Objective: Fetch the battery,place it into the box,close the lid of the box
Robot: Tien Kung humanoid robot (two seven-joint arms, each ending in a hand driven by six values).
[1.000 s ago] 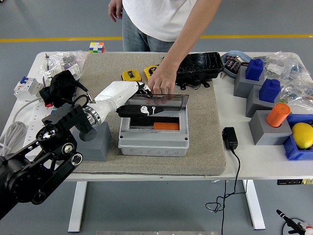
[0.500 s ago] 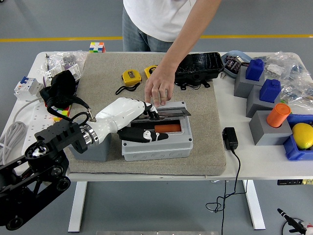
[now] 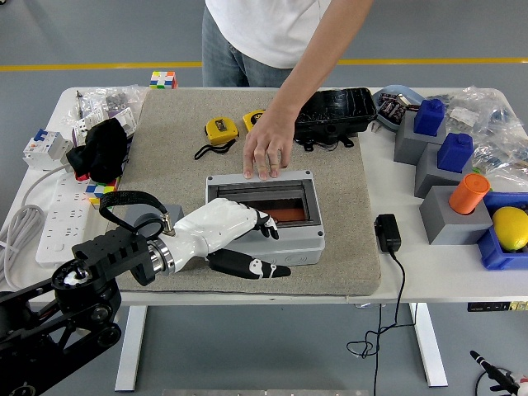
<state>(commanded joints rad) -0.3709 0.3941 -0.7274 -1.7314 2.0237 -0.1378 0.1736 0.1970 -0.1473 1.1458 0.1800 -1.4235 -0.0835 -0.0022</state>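
Note:
A grey box (image 3: 307,239) sits on the mat in the middle of the table. Its dark see-through lid (image 3: 262,200) lies down flat over the box. An orange battery (image 3: 285,218) shows through the lid, inside the box. My left hand (image 3: 243,239) is white with black fingers; it hovers at the box's front left corner, fingers spread, holding nothing. A person's hand (image 3: 266,148) presses on the box's far edge. My right hand shows at the bottom right corner of the picture.
Two yellow tape measures (image 3: 221,128) and a black case (image 3: 337,114) lie behind the box. A black adapter (image 3: 388,233) with its cable sits right of the mat. Grey blocks with blue and orange pieces (image 3: 450,165) stand at right. A power strip (image 3: 59,210) lies at left.
The lid has gone from raised to flat on the box. My left hand drew back towards the near edge, off the lid. The person's hand stayed at the box's far edge.

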